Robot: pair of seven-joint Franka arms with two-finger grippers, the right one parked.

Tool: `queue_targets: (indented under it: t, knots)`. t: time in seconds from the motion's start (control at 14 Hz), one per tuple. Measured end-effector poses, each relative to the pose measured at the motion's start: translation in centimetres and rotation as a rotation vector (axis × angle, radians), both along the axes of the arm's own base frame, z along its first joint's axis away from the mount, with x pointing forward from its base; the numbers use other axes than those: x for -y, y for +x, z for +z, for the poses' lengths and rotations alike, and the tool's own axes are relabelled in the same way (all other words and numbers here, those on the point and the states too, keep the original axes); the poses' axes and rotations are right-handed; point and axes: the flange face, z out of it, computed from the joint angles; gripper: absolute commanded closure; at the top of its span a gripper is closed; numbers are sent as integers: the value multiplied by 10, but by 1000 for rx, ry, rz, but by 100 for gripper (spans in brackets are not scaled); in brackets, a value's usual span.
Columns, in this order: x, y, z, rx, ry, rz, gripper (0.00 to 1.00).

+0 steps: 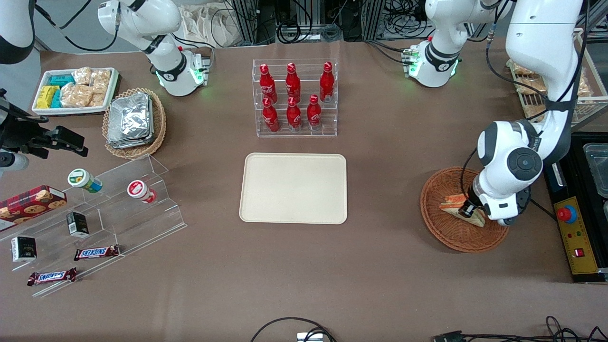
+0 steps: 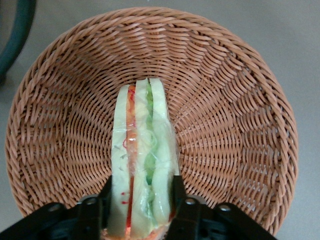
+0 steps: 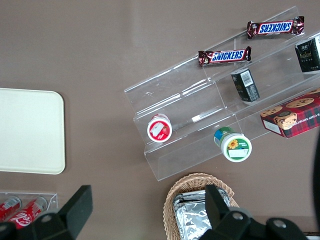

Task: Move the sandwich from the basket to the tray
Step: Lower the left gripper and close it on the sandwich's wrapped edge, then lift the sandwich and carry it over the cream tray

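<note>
Jaws: my gripper [image 2: 142, 207] is clenched on the sandwich [image 2: 142, 165], one finger [image 2: 182, 205] pressed to each bread face.
Sandwich: stands on edge between my fingers, its orange, red and green layers showing; it sits inside the basket [image 2: 235, 125].
Basket: round woven wicker, resting on the bench [image 1: 389, 190] toward my working arm's end.
Tray [image 1: 294, 188]: cream, flat on the bench, well apart from the basket, nearer the front camera than the rack of red bottles [image 1: 294, 97].
</note>
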Motion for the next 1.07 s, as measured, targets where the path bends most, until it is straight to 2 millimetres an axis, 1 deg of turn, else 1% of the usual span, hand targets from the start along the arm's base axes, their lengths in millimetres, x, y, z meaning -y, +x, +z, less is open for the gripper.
queue_targets:
  t: [0.21,0.29,0.36,0.43,0.57,0.71,0.79,0.93,1.07]
  knots:
    - [-7,1,5,-5,4,-55,100]
    - [-8,3,11,-3,4,-76,100]
    - [-8,5,21,1,5,-101,100]
    - [-9,7,36,0,7,-127,100]
    - [-8,12,76,-15,13,-185,100]
    - [2,16,127,-28,17,-281,100]
    - [11,17,151,-35,18,-337,100]
    - [38,16,197,-51,17,-457,100]
    - [66,8,241,-93,10,-576,100]
